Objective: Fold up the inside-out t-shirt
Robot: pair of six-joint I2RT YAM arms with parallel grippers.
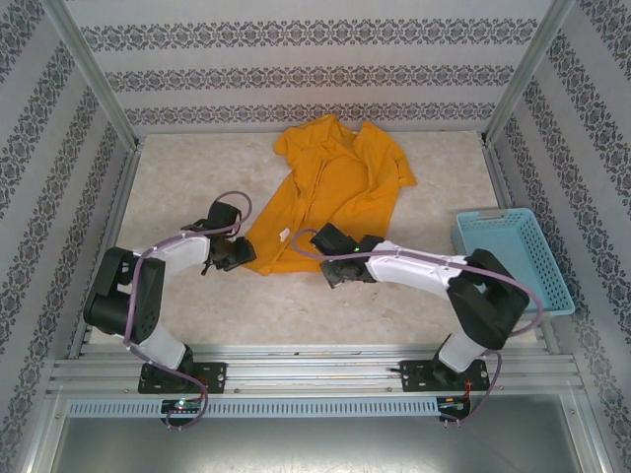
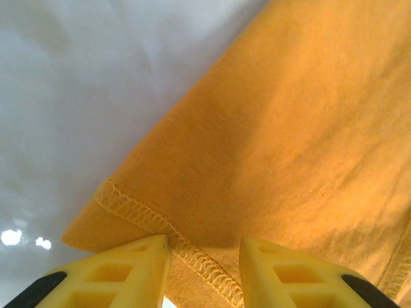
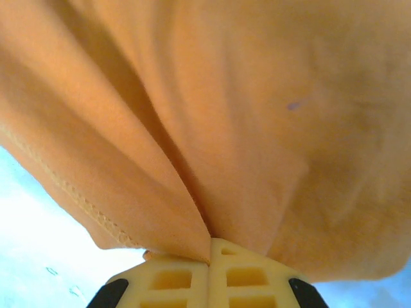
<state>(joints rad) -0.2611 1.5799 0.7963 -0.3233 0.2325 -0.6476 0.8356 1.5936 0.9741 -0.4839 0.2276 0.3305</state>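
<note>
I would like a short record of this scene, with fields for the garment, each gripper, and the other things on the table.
garment: mustard-orange t-shirt, crumpled on the table, not yet folded
left gripper: jaws apart at the shirt's near-left corner, with the stitched hem between its yellow fingers
right gripper: shut, pinching a fold at the shirt's near edge
basket: light blue, at the table's right side, apart from the shirt
</note>
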